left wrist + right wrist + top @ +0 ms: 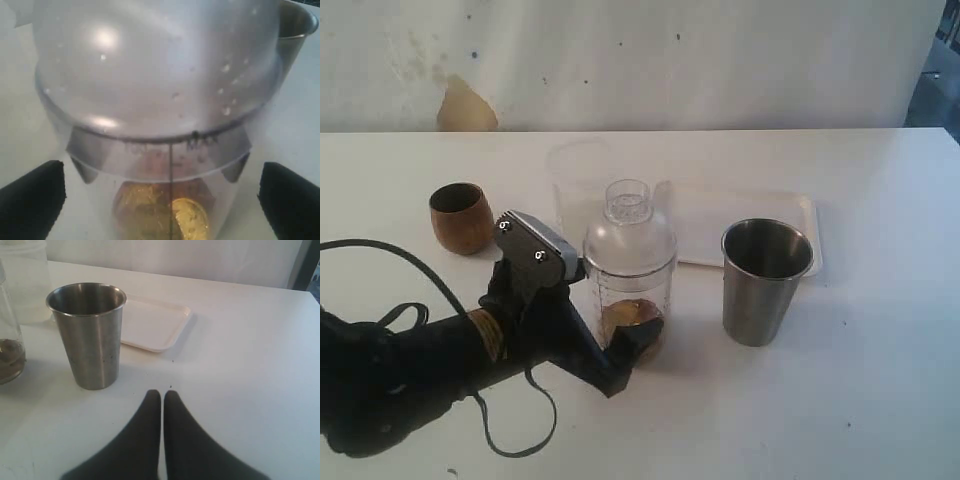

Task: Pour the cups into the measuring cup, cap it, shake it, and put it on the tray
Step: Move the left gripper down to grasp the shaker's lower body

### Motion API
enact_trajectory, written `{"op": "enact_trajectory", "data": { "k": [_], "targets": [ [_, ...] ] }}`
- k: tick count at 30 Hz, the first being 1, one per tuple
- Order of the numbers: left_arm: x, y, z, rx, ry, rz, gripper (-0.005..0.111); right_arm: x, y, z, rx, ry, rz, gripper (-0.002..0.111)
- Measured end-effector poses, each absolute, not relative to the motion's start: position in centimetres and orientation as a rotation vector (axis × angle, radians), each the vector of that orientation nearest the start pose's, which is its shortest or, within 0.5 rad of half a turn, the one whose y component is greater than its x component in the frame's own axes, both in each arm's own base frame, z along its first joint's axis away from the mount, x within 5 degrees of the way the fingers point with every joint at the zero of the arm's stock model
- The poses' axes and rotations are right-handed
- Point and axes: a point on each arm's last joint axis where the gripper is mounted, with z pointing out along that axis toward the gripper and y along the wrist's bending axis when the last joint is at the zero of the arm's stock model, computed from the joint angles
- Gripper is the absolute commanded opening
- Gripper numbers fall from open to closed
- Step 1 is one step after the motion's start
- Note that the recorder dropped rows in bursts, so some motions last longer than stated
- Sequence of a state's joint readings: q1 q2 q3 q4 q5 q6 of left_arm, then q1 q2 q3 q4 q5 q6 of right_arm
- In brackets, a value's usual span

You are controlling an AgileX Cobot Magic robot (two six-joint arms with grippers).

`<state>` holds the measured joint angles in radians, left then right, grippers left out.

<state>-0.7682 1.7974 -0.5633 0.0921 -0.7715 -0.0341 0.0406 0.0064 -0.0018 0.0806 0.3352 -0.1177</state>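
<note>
Centrally, the clear plastic measuring cup (628, 275) with its black graduation scale stands on the white desk (880, 380), capped by a clear domed lid (628, 225), just in front of the flat white rectangular tray (710, 225). Brown liquid lies at its base. Left fingers (30, 200) spread wide, flanking the cup's lower body. Right fingers (150, 440) pressed together, empty, near the tapered stainless-steel tumbler (765, 280). The rounded brown wooden cup (460, 217) stands apart at left.

Capped measuring cup (630, 268) upright, steel tumbler (765, 285) beside tray (705, 215)
</note>
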Motion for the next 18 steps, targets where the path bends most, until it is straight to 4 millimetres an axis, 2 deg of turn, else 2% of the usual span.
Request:
{"op": "enact_trajectory", "data": {
  "k": [7, 13, 15, 18],
  "targets": [
    [23.5, -23.5, 14.1, 0.805, 1.762, -0.549, 0.105, 5.4, 0.5, 18.3, -0.092, 1.820, 0.025, 0.002],
    [24.6, -24.5, 13.6, 0.802, 1.757, -0.548, 0.102, 5.4, 0.5, 18.3, -0.091, 1.820, 0.026, 0.002],
    [24.7, -24.6, 13.3, 0.806, 1.767, -0.545, 0.092, 5.4, 0.5, 18.3, -0.091, 1.820, 0.026, 0.002],
    [24.6, -24.6, 13.3, 0.806, 1.772, -0.546, 0.061, 5.4, 0.5, 18.3, -0.091, 1.820, 0.026, 0.002]
  ]
}}
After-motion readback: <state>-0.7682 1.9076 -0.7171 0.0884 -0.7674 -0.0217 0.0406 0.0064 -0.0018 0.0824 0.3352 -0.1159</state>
